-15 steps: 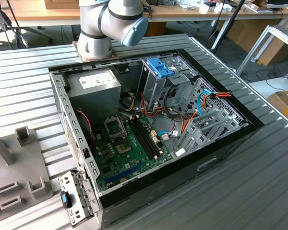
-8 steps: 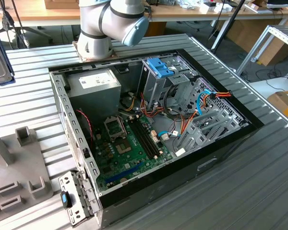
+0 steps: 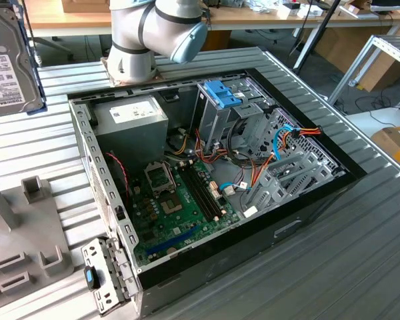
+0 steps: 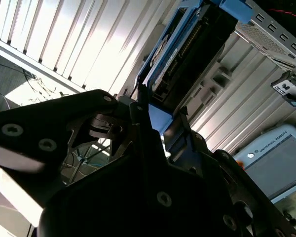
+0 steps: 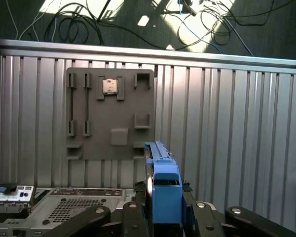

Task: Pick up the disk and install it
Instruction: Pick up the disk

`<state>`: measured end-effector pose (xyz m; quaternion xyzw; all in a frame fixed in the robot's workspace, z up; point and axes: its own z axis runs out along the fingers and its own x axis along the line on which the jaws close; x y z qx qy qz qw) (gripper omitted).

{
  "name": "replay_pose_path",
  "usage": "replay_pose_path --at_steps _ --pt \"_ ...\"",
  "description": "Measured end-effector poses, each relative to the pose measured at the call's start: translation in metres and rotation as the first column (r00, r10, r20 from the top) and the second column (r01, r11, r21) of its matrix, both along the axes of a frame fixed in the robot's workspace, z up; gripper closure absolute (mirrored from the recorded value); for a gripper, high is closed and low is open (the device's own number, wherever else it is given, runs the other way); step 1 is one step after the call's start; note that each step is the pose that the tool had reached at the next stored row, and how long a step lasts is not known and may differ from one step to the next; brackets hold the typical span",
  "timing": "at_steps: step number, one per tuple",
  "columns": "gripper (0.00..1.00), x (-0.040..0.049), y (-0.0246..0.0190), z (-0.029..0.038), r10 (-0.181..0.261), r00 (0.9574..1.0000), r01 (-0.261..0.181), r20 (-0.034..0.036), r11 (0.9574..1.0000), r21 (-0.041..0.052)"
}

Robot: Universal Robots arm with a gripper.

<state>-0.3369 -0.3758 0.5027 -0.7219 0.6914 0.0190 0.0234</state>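
The disk (image 3: 10,67), a black hard drive in a bright blue carrier, hangs in the air at the far upper part of the exterior view's left, over the ribbed metal table. In the first wrist view the carrier's blue end (image 5: 164,190) stands between the dark fingers of my gripper (image 5: 163,210), which is shut on it. In the second wrist view the disk (image 4: 182,49) reaches out from the gripper (image 4: 160,121), edge on, with its blue frame showing. The arm's base (image 3: 130,60) stands behind the computer case.
The open computer case (image 3: 347,175) lies in the middle, with a light-blue latch on its drive cage (image 3: 221,93). A grey perforated bracket with a blue clip (image 3: 103,277) lies by its near corner. A grey fixture plate (image 5: 111,116) holding a small chip (image 5: 110,86) lies below the gripper.
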Motion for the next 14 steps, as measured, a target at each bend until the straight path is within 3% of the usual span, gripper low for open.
replay_pose_path --at_steps 4,12,14 --pt "0.64 0.0299 0.0000 -0.0001 0.000 1.0000 0.000 0.0002 1.0000 0.0002" --pt "0.64 0.0727 0.0000 -0.0001 0.000 1.0000 0.000 0.0002 1.0000 0.0005" --pt "0.64 0.0916 0.0000 0.0000 0.000 1.0000 0.000 0.0001 1.0000 0.0005"
